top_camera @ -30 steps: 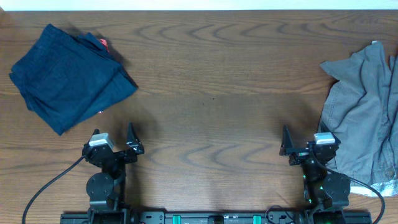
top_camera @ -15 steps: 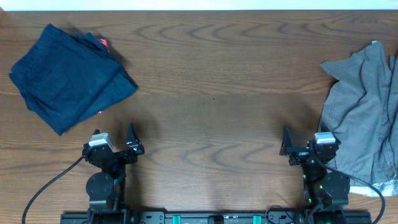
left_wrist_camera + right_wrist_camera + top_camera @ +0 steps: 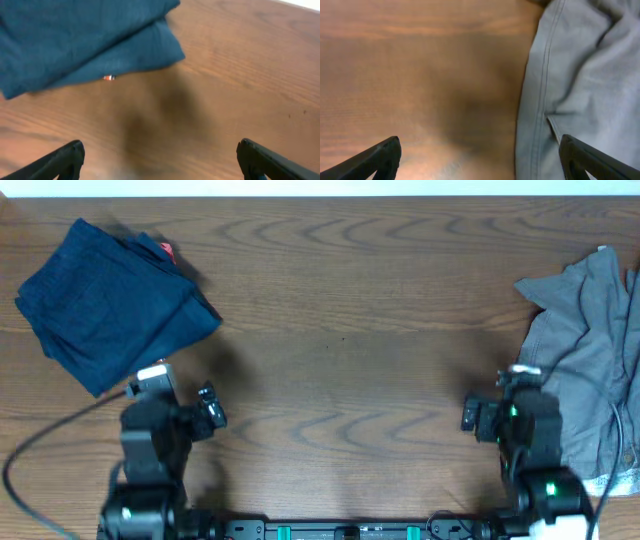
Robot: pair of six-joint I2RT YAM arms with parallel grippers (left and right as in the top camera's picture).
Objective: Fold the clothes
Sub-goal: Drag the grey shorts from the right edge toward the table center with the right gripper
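Note:
The clothes, a wrinkled grey-taupe garment [image 3: 590, 360], lie crumpled at the table's right edge; its stitched seam also shows in the right wrist view [image 3: 580, 85]. My right gripper [image 3: 480, 160] is open and empty, raised above the table with its right finger over the garment's left edge. In the overhead view the right arm [image 3: 515, 420] stands just left of the garment. My left gripper [image 3: 160, 160] is open and empty above bare wood, below the dark blue garment.
A folded dark navy garment [image 3: 110, 305] with a red tag [image 3: 166, 251] lies at the far left; it also shows in the left wrist view [image 3: 80, 40]. The wooden table [image 3: 340, 330] lies between the two garments.
Both arms have turned their grippers over the table. The garments have not moved.

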